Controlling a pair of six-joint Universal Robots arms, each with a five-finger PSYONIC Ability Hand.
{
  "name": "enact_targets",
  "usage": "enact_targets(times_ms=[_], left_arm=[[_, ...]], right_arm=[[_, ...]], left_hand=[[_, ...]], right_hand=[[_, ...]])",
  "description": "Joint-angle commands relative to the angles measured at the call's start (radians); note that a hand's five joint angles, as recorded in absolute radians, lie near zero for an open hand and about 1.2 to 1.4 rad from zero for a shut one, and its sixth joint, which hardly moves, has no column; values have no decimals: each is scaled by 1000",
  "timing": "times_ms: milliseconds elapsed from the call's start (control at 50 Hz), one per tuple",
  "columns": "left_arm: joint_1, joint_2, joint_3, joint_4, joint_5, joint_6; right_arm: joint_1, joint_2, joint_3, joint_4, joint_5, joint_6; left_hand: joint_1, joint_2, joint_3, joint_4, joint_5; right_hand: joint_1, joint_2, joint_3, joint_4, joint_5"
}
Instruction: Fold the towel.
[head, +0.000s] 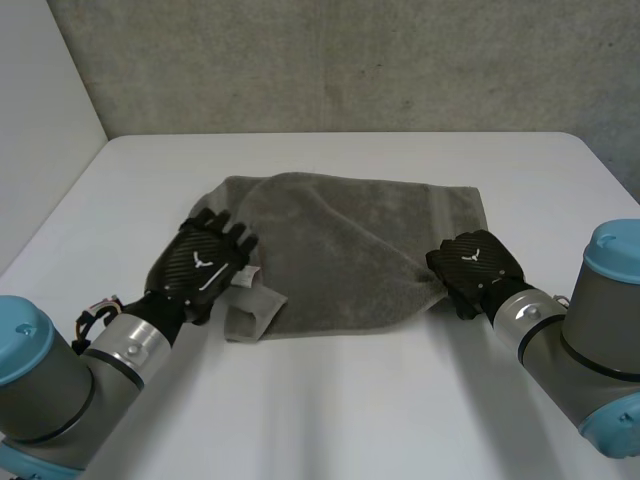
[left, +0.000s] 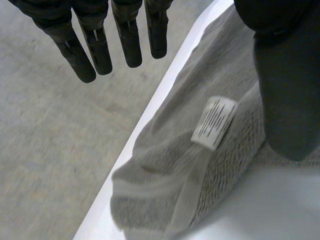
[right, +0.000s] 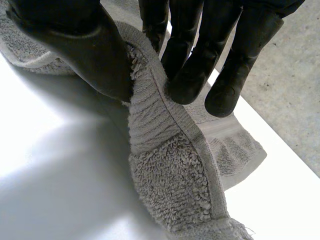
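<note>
Broadly, the white worktop (head: 340, 400) carries a grey towel (head: 350, 245) lying rumpled across its middle, with its near-left corner doubled over in a small flap. The right hand (head: 475, 265) is at the near-right corner, where its thumb (right: 85, 45) and fingers (right: 192, 75) pinch the woven hem (right: 155, 120) between them and raise it off the surface. The left hand (head: 205, 262) sits over the near-left corner with fingers (left: 100, 47) straight and spread, gripping nothing, and its thumb stands beside the small white label (left: 214, 122) sewn there. The towel looks soft, limp and light, so it will likely sag and drag rather than hold a shape. The flat hem at the corners is probably the firmest place to grip, and the left hand would best take the corner by the label to match its partner.
</note>
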Motion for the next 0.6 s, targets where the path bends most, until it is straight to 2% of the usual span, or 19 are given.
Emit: enact_targets(times_ms=[20, 100, 160, 200, 220, 260, 320, 360, 420, 460, 520, 600], left_arm=[[-34, -15, 56, -92, 76, 21], [-80, -67, 150, -226, 76, 25], [-100, -81, 186, -277, 76, 35], [-123, -103, 246, -374, 76, 80], [-123, -103, 246, -375, 76, 81], [-128, -129, 298, -468, 74, 161], [-131, -143, 320, -504, 73, 212], [-146, -178, 355, -573, 63, 332], [-151, -192, 367, -590, 50, 381], [-153, -215, 388, -602, 4, 447], [-154, -228, 402, -602, -39, 479], [-154, -239, 413, -597, -53, 489]], right_arm=[[4, 11, 1, 0, 0, -2], [4, 13, 1, 0, 0, -2], [3, 13, 1, 0, 0, -2], [1, 13, 1, 0, 0, -2], [1, 13, 1, 0, 0, -2], [1, 13, 1, 0, 0, -2], [1, 14, 1, 0, 0, -2], [1, 13, 1, 0, 0, -2], [1, 14, 1, 0, 0, -2], [1, 14, 1, 0, -2, -2], [1, 14, 3, 0, -2, -2], [1, 14, 3, 0, 0, -3]], left_hand=[[-56, -52, -37, -55, -195], [-41, -37, -22, -41, -180], [-35, -31, -16, -35, -175], [-15, -11, 4, -14, -154], [-14, -11, 4, -14, -154], [32, 36, 51, 32, -107], [56, 60, 75, 56, -84], [62, 66, 81, 62, -78], [65, 69, 84, 65, -75], [68, 71, 86, 68, -72], [79, 83, 98, 80, -60], [126, 130, 145, 126, -13]], right_hand=[[69, 79, 62, 58, 64], [69, 79, 62, 58, 64], [69, 79, 62, 58, 64], [69, 79, 62, 58, 64], [69, 79, 62, 58, 64], [69, 79, 62, 58, 64], [69, 79, 62, 58, 64], [69, 79, 62, 58, 64], [69, 79, 62, 58, 64], [69, 79, 62, 58, 64], [69, 79, 62, 58, 64], [69, 79, 62, 58, 64]])
